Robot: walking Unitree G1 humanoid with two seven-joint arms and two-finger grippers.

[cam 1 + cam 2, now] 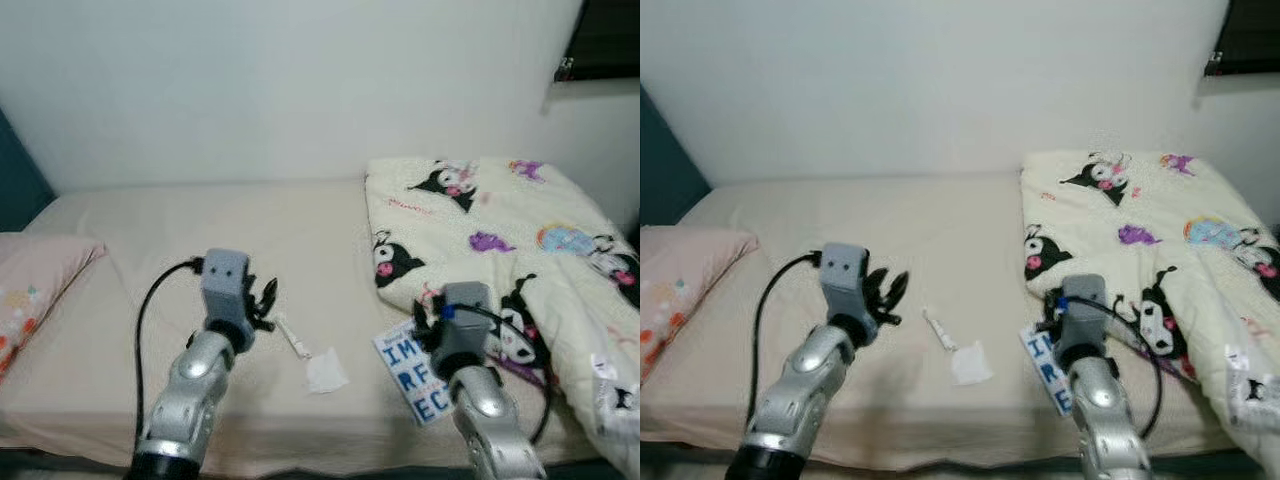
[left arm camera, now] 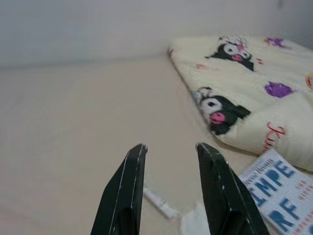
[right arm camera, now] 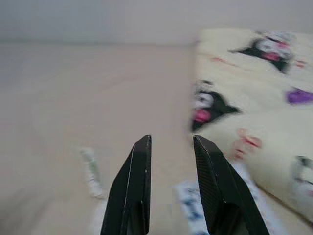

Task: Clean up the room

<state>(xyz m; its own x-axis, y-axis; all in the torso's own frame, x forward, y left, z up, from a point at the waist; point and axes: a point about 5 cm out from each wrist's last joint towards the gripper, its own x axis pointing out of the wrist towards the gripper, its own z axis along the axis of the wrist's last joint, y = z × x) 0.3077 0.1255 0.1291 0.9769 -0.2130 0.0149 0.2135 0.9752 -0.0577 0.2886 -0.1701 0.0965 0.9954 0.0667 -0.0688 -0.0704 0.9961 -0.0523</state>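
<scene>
Honestly, the small white tube (image 1: 292, 337) and crumpled tissue (image 1: 326, 372) on the bed (image 1: 150, 230) look light and soft; I'd pinch the tube mid-body. My left gripper (image 1: 262, 303) hovers just short of it, fingers apart, holding nothing. My right gripper (image 3: 171, 147), also parted and empty, hangs above the printed booklet (image 1: 412, 378).
</scene>
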